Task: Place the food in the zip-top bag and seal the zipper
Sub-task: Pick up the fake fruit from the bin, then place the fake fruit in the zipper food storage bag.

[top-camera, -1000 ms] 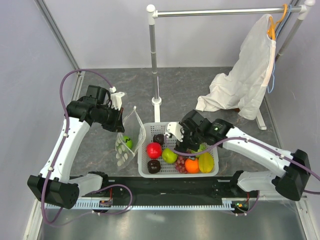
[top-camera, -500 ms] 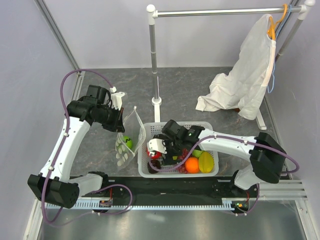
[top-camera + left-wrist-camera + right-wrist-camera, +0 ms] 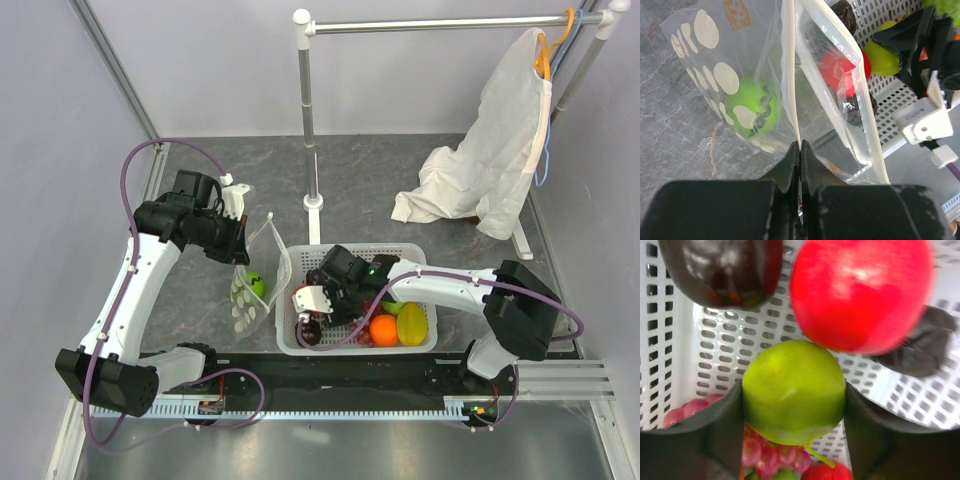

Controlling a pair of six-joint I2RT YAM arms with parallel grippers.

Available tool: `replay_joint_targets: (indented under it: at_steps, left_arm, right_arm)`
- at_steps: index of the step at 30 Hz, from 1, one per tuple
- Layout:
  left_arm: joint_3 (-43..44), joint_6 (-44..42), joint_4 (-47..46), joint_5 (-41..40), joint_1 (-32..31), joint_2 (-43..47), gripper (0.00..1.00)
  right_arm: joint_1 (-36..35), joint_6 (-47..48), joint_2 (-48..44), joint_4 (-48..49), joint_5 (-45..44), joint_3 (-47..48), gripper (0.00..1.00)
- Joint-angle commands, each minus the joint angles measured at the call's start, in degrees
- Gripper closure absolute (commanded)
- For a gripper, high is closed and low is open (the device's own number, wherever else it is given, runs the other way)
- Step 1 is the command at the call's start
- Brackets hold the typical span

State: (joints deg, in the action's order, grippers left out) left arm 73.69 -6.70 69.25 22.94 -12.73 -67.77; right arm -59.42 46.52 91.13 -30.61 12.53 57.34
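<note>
My right gripper (image 3: 793, 392) clamps a green apple (image 3: 790, 370) at frame centre. My left gripper (image 3: 800, 150) pinches the zip-top bag (image 3: 735, 85).

Glossy plastic green apple (image 3: 792, 390), perforated white plastic basket (image 3: 715, 340), clear crinkly zip-top bag (image 3: 730, 65), matt stone-look tabletop (image 3: 667, 140).

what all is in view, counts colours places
zip-top bag: 1, clear with white dots, left of basket
bagged green fruit: 1, green, inside bag
basket: 1, white, table centre
red apple: 1, red, in basket
gripped green fruit: 1, green, in basket
dark brown pieces: 2, brown, in basket
orange: 1, orange, basket front
yellow fruit: 1, yellow, basket front right
garment: 1, white, on rail, back right
left tool: 1, black, shut on bag
right tool: 1, black, shut on gripped green fruit
</note>
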Motion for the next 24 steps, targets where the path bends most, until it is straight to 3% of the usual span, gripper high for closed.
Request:
replay_joint_targets:
  at_steps: [1, 4, 7, 14, 18, 24]
  left_arm:
    - [0.14, 0.63, -1.05, 1.49, -0.19, 0.18, 0.98]
    - [0.05, 0.81, -1.14, 2.02, -0.28, 0.01, 0.98]
    - [0.14, 0.72, -1.23, 2.2, -0.28, -0.17, 0.98]
    - [0.14, 0.72, -1.23, 2.64, -0.19, -0.35, 0.98]
    - [0.49, 0.72, -1.14, 2.81, -0.19, -0.7, 0.98]
    - [0.23, 0.72, -1.05, 2.55, -0.19, -0.09, 0.98]
  right_arm:
    - [0.62, -3.01, -5.78, -4.08, -1.46, 6.71, 0.53]
    - [0.8, -4.33, -9.82, -7.87, -0.15, 10.06, 0.65]
    - [0.88, -7.48, -12.9, -8.41, 0.38, 13.13, 0.7]
    - [1.67, -27.86, -11.77, -0.08, 4.59, 24.56, 0.7]
    - [1.67, -41.91, -4.94, 7.22, 8.99, 30.97, 0.69]
    - [1.67, -48.0, 3.95, 12.94, 8.12, 33.19, 0.68]
